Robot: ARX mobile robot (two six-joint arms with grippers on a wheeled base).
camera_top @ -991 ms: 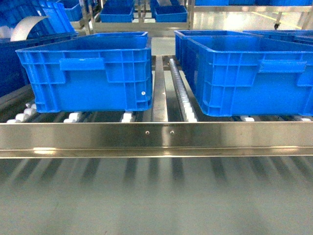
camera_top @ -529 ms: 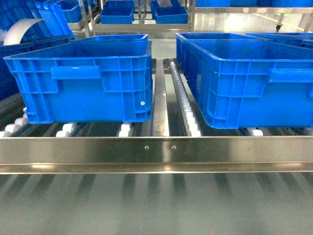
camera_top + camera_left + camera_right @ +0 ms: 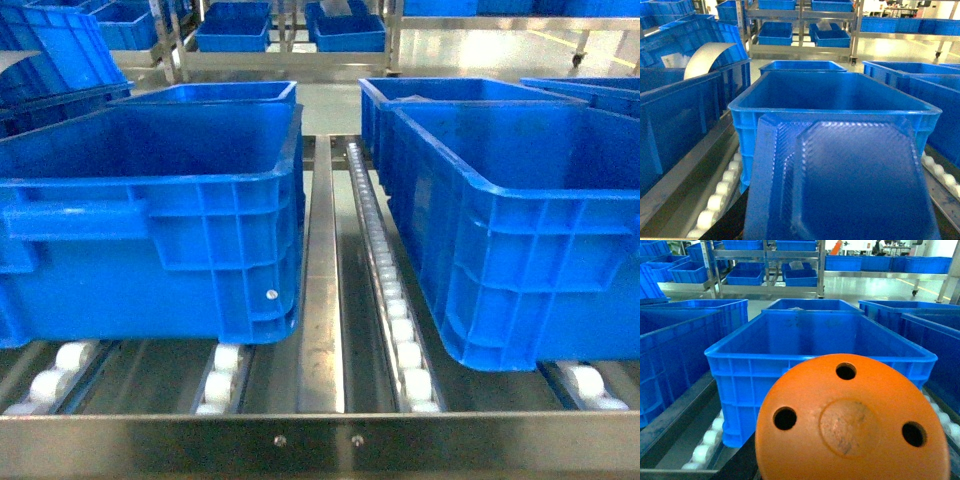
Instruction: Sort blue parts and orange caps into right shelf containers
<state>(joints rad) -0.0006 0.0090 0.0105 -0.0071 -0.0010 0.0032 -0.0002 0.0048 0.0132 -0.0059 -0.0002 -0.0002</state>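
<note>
A blue part (image 3: 850,185), a ridged moulded piece, fills the lower half of the left wrist view, held just short of an empty blue crate (image 3: 835,107); it covers my left gripper's fingers. An orange cap (image 3: 850,420), round with three holes, fills the bottom of the right wrist view in front of another empty crate (image 3: 765,370) and hides my right gripper's fingers. In the head view the two right shelf containers, the left one (image 3: 150,250) and the right one (image 3: 530,270), stand side by side on the rollers. Neither gripper shows there.
White rollers (image 3: 400,330) and a steel rail (image 3: 320,280) run between the two crates. The shelf's steel front bar (image 3: 320,435) crosses the bottom of the head view. More blue crates (image 3: 235,92) stand behind and on far racks (image 3: 345,30).
The head view has closed in on the shelf. The crates look larger and nearer, their insides now show, and the front bar has dropped to the bottom edge.
</note>
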